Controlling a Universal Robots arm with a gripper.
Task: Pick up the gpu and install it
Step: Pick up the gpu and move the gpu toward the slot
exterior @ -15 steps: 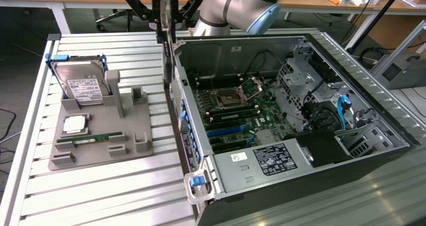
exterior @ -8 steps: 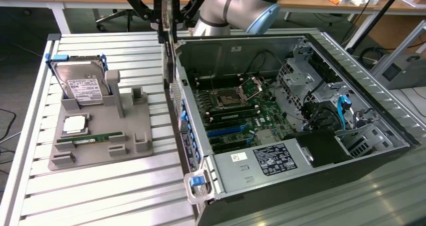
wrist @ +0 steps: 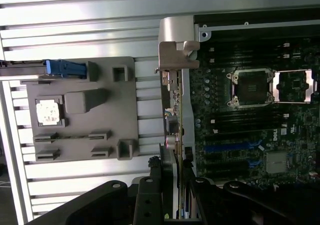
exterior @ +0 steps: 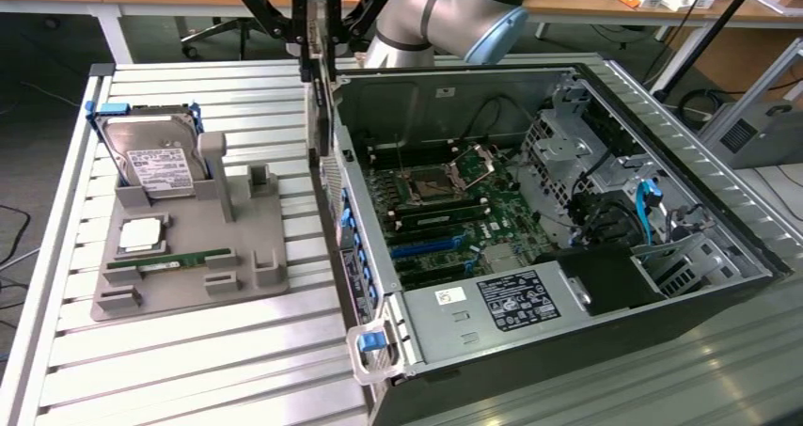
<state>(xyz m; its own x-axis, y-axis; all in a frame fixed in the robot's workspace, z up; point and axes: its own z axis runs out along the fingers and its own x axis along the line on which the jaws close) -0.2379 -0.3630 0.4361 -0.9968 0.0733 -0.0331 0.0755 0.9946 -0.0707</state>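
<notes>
The gpu [exterior: 323, 106] hangs edge-down as a thin dark card, and my gripper [exterior: 316, 55] is shut on its upper end. It sits by the far end of the left wall of the open computer case [exterior: 627, 87], at the exterior view's left side of the case. In the wrist view the gpu [wrist: 173, 110] appears edge-on, with its silvery bracket [wrist: 177, 35] at the far end and my gripper [wrist: 172, 182] clamped on the near end. The motherboard [exterior: 452, 200] lies inside the case, and its blue slot [wrist: 225, 147] is beside the card, apart from it.
A grey fixture tray [exterior: 251, 266] lies on the slatted table at the exterior view's left, holding a hard drive [exterior: 150, 163], a processor chip [exterior: 141, 235] and a green memory stick [exterior: 169, 259]. Inside the case sit drive cages and cables [exterior: 627, 210].
</notes>
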